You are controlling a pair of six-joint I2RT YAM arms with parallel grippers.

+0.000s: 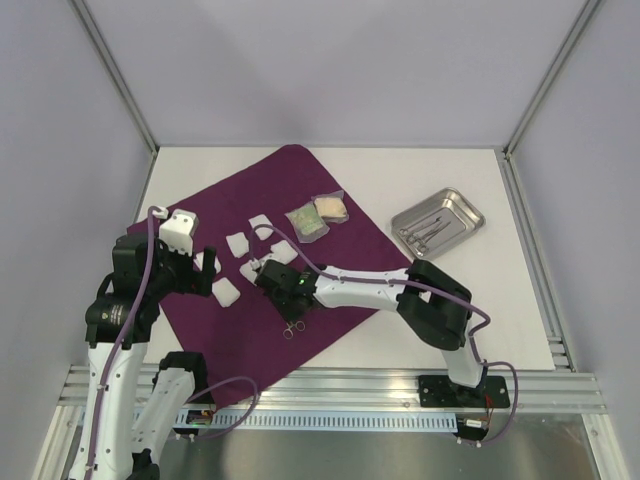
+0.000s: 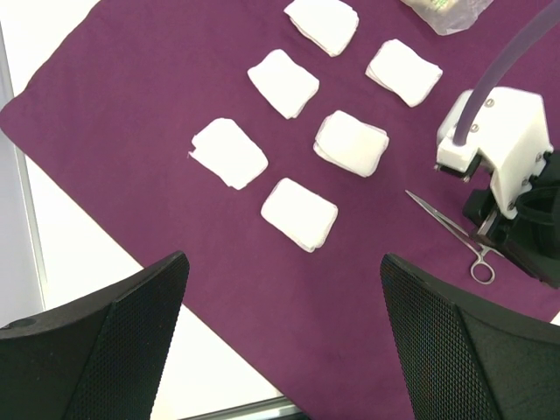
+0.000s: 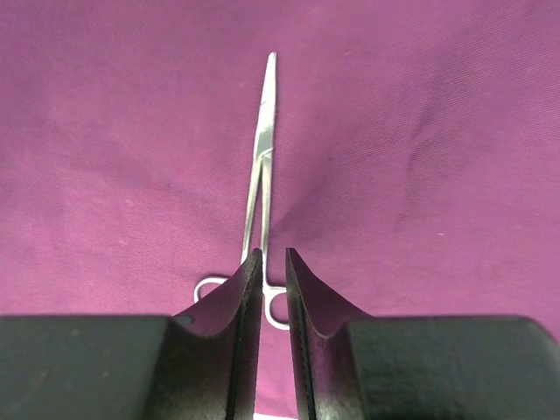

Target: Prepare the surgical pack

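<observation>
The deep-purple cloth (image 1: 330, 200) lies spread flat on the table, also in the left wrist view (image 2: 131, 87) and the right wrist view (image 3: 437, 131). Several white gauze squares (image 1: 238, 245) (image 2: 299, 213) lie on its left half. Metal forceps (image 1: 293, 325) (image 2: 446, 226) (image 3: 262, 149) lie flat on the cloth. My right gripper (image 1: 272, 278) (image 3: 273, 252) hovers over their ring handles, jaws a narrow gap apart, holding nothing. My left gripper (image 1: 205, 263) (image 2: 282, 262) is wide open and empty above the cloth's near-left edge. Two clear packets (image 1: 318, 215) lie on the cloth's far part.
The small steel tray (image 1: 473, 210) stands on the white table at the far right, off the cloth, with metal instruments in it. Grey walls and aluminium posts enclose the table. A metal rail runs along the near edge.
</observation>
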